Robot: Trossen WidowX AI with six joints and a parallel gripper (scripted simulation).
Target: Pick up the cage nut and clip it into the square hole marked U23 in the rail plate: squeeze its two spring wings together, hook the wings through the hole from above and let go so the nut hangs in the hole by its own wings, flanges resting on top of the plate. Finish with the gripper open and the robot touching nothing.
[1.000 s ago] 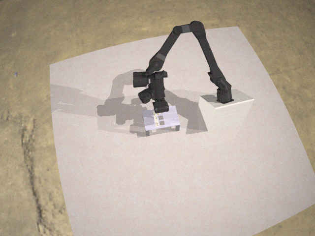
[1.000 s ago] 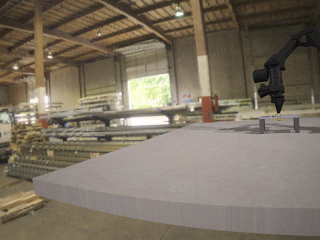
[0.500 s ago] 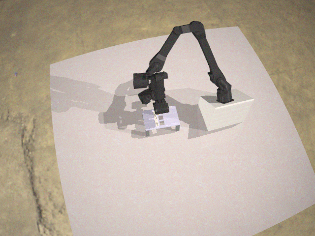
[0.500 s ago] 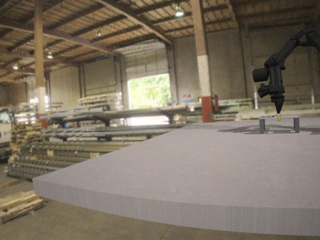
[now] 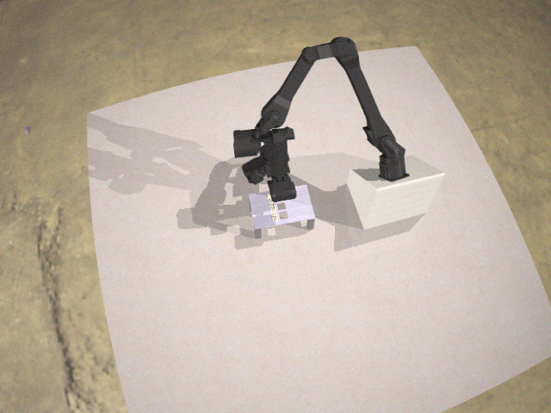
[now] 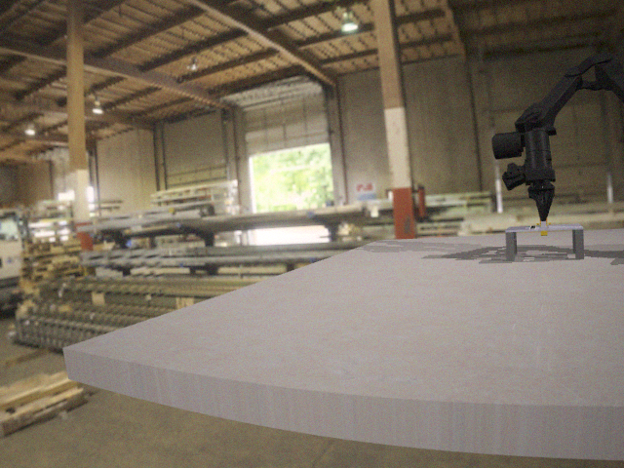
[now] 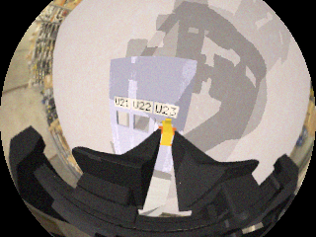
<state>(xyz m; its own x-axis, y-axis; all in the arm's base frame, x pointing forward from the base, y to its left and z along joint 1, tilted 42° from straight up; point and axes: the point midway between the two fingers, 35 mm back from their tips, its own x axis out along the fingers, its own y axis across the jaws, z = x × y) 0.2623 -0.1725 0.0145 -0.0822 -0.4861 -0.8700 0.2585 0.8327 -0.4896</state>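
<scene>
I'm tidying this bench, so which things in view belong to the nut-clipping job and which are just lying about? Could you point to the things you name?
For the job:
- yellow cage nut (image 6: 543, 232) (image 7: 167, 134)
- pale lilac rail plate (image 5: 298, 206) (image 6: 562, 228) (image 7: 148, 74)
- black gripper (image 6: 543, 219) (image 7: 166, 133)

Just about:
- wooden pallets (image 6: 37, 398)
- long grey metal stock (image 6: 151, 294)

arm (image 5: 291, 84): bent over rail plate (image 5: 263, 218) | white block (image 5: 396, 200): three o'clock of plate, under arm base | plate: on desk (image 5: 294, 311)
</scene>
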